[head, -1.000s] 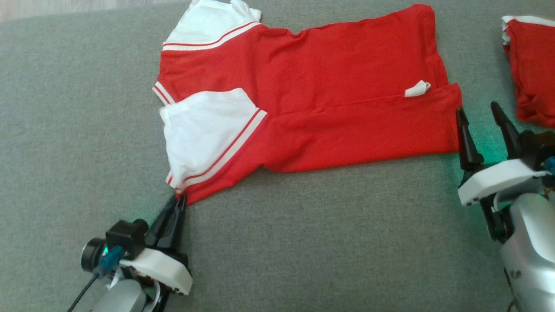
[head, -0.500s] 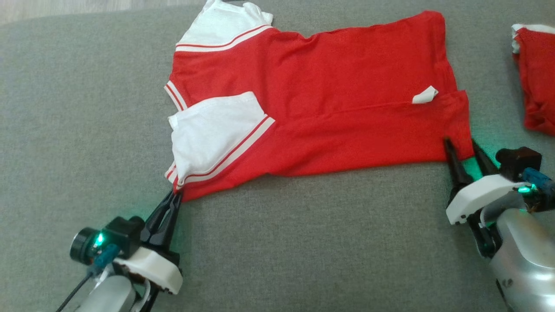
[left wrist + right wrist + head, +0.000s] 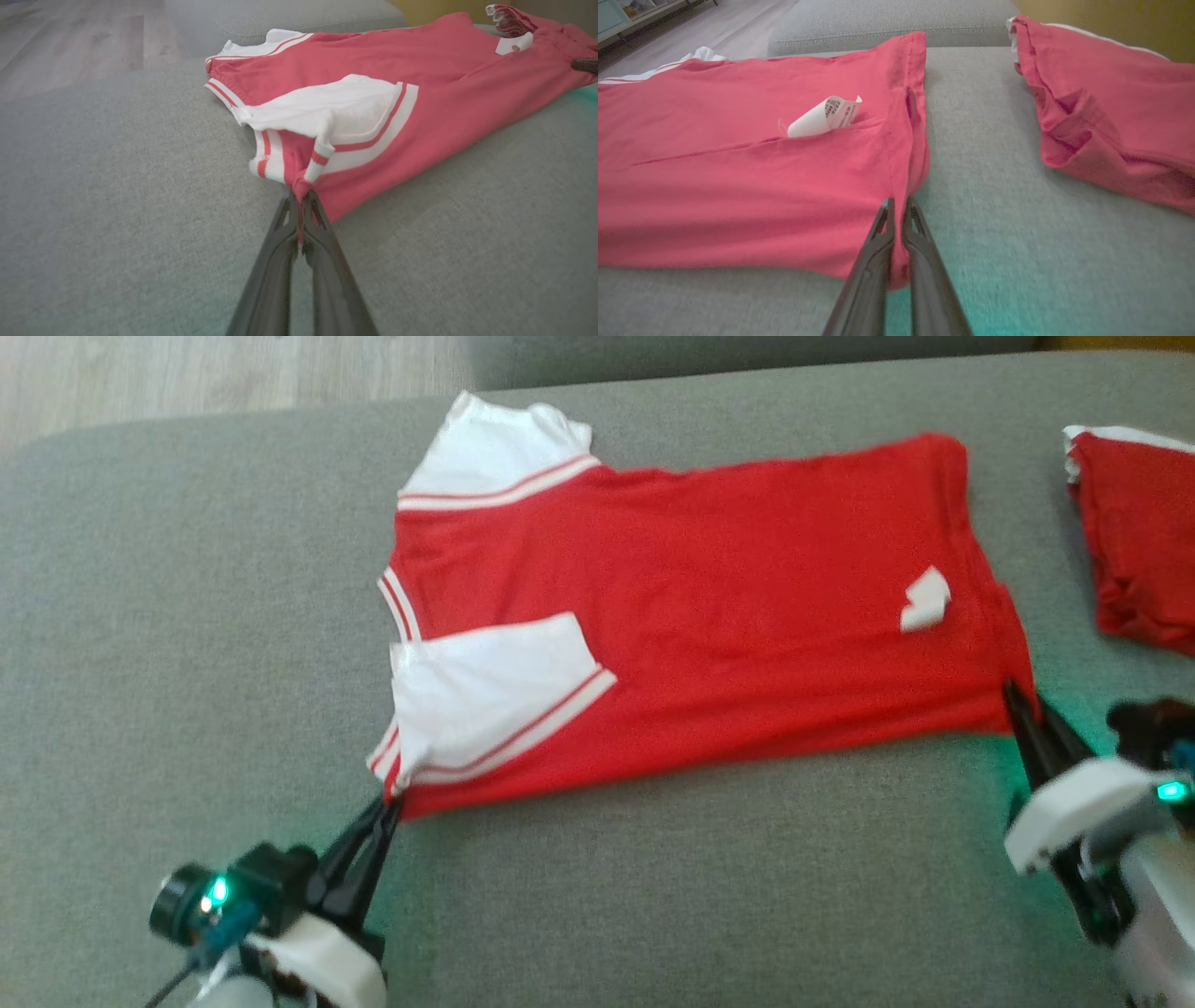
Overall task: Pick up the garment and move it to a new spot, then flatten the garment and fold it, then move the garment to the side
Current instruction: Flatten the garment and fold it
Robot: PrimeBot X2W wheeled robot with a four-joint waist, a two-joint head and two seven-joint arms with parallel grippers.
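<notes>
On the grey sofa (image 3: 653, 896), our left fingers (image 3: 369, 859) and right fingers (image 3: 1032, 737) clamp near corners of the garment (image 3: 700, 588), its length between them

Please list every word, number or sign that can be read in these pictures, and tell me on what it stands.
White fabric tag, curled on the red and white short-sleeved shirt: dark printed lines, too small and blurred to read.
I can read no other text, brand, number or sign.

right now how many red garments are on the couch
2. The spread shirt lies centrally, near corners pinched by the left gripper and right gripper. The second garment is bunched far right, partly cropped; others possibly offscreen.
</notes>
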